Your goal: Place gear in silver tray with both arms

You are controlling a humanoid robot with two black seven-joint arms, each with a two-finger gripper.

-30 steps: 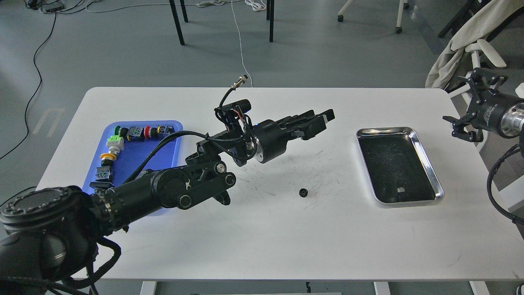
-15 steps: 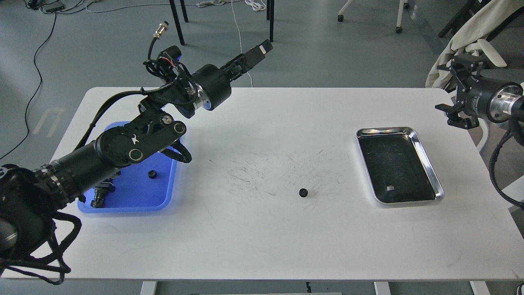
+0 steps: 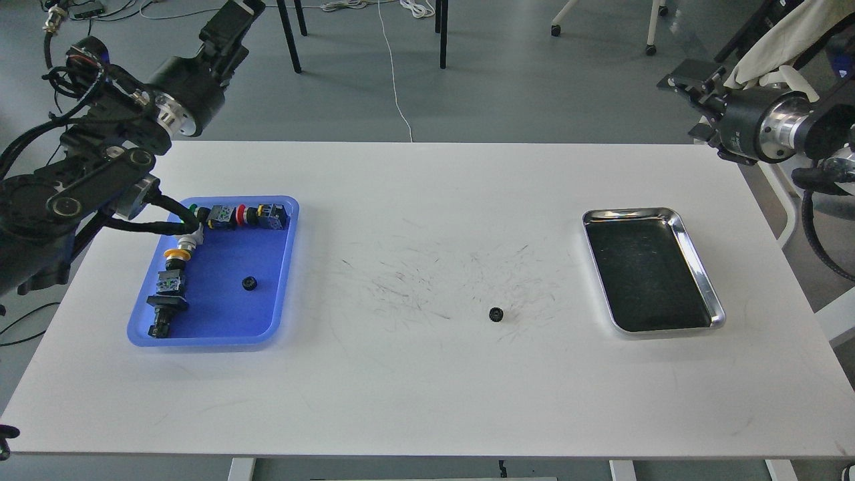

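On the white table (image 3: pixel 427 401) a small black gear (image 3: pixel 495 314) lies near centre among scuff marks, nothing around it. Left, a blue tray (image 3: pixel 267 294) holds switches along its far and left sides, plus another gear (image 3: pixel 249 283). Right, the shiny silver tray (image 3: pixel 701 267) with its dark inside sits well apart from the gear. Farther off, the left gripper (image 3: pixel 234 17) and right gripper (image 3: pixel 691 77) hang beyond the table's far corners, holding nothing visible; the right one's fingers are apart, but whether the left one's are cannot be told.
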